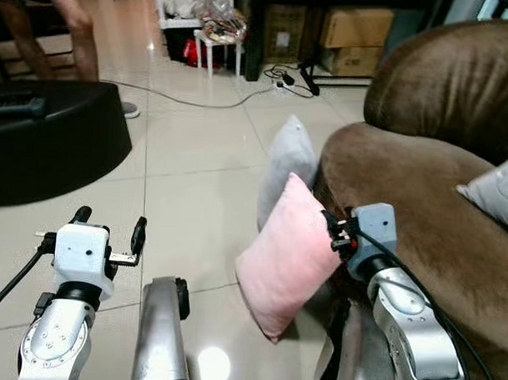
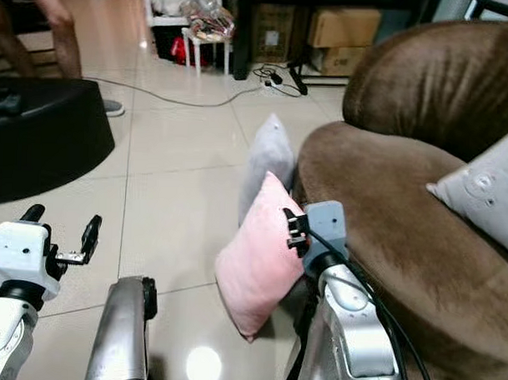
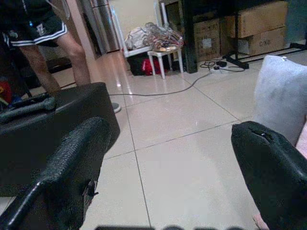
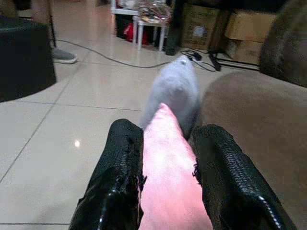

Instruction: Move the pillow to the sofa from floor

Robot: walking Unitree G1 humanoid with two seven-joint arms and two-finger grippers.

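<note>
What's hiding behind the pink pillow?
A grey pillow stands right behind the pink pillow, leaning on the brown sofa. Its lower part is covered. The right gripper pinches the pink one.

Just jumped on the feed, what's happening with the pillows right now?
The right gripper is shut on the pink pillow, its two fingers pinching the pillow's upper edge. The pillow stands tilted beside the brown sofa, with its lower corner at the tiled floor; it is not yet on the seat. A grey pillow stands behind it against the sofa. The left gripper is open over the floor, holding nothing. A person stands in the background.
</note>
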